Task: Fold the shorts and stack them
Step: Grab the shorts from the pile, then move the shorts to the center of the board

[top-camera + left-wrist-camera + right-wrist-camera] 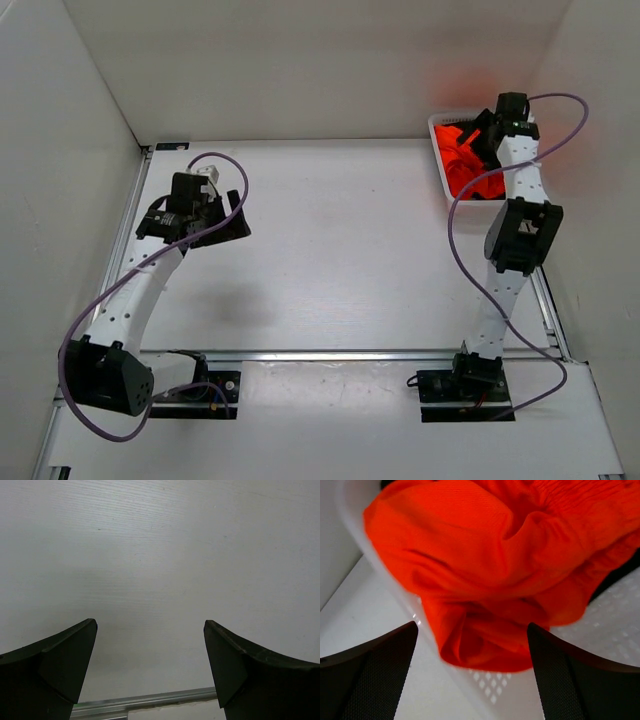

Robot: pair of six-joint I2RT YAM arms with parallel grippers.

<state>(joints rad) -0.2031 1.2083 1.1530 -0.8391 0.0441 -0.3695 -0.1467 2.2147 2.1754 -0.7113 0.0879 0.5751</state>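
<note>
- White walls (300,60) close the white table (340,250) on three sides; I see its middle open between both arms.
- The shorts (485,565) lie crumpled in a white basket (437,140) at the far right corner.
- Right claw (472,626) hangs over them, spread apart.
- Left claw (150,622), also apart, hovers over the left side.

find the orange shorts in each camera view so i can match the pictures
Top external: shorts at upper right, bunched in the white basket.
Left wrist: not in it.
Right wrist: shorts fill the upper middle, lying against the basket's perforated wall.
Shared landmark: the white basket, seen in the top and right wrist views.
</note>
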